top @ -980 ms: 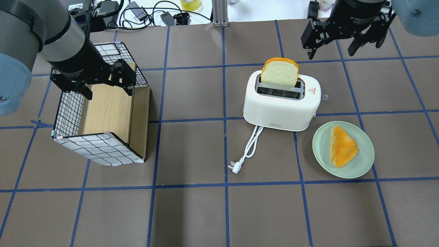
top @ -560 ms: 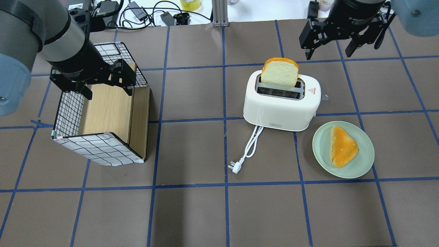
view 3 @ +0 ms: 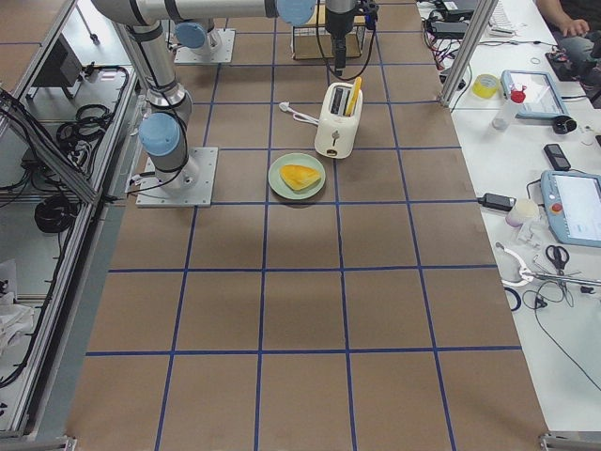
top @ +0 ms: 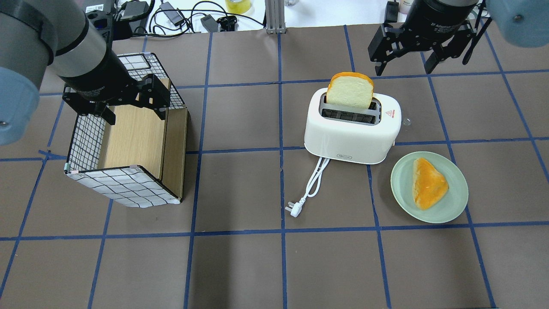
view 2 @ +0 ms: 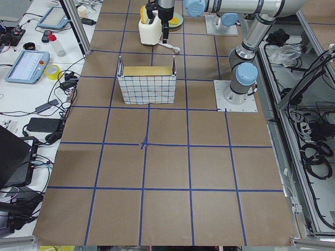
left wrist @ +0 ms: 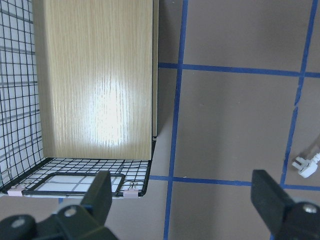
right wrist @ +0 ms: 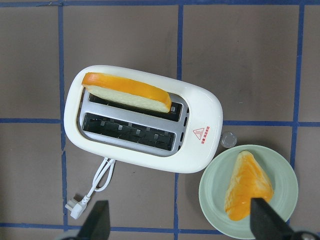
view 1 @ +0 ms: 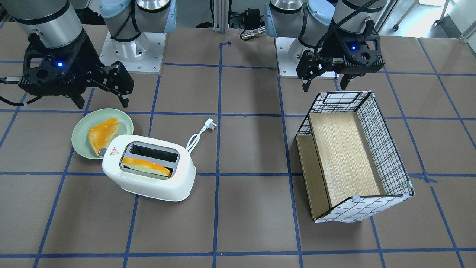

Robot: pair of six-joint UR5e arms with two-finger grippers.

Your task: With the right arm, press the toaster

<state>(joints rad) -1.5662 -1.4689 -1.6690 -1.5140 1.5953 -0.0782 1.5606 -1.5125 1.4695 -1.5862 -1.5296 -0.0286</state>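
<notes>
Beside toaster [top: 349,137], grey knob [top: 406,122] barely peeks out

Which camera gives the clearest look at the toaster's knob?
The right wrist-mounted view: it looks straight down on the toaster, its knob clear at the end by the plate. Overhead and front-facing views show it smaller; the side views too small; the left wrist view misses it.

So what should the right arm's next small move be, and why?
Probably lower the right tool toward the grey knob at the end of the toaster nearest the plate. The tool hangs open and apart from the toaster, touching nothing, and the bread slice stands high in its slot, so the press looks not yet done.
</notes>
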